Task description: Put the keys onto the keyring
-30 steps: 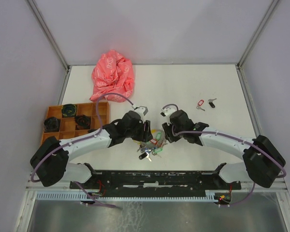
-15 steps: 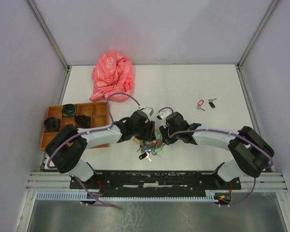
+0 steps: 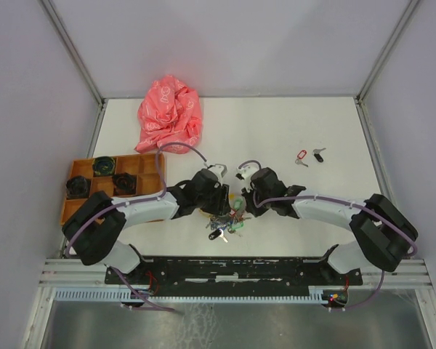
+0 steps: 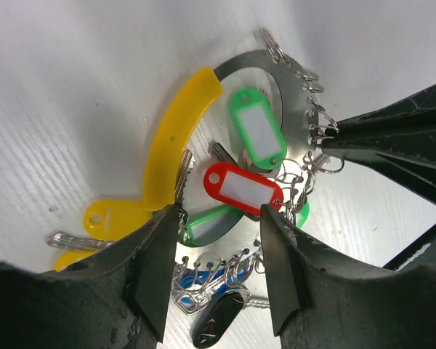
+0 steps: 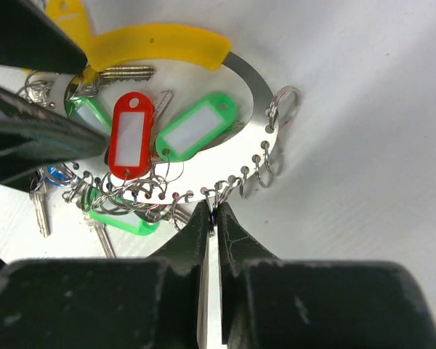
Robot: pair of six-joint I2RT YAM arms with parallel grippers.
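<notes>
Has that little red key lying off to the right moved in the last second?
No. The red key lies in the same spot beside the black key, just as far from the table's right edge.

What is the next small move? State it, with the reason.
Probably close the left gripper on the red tag to steady the keyring: its jaws stand open astride that tag, while the right gripper pinches a small ring on its band.

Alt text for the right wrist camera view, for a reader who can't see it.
The right gripper, jaws nearly together, pinches a small ring on a curved metal band with a yellow handle. A red tag and a green tag lie inside the curve on a white table.
</notes>
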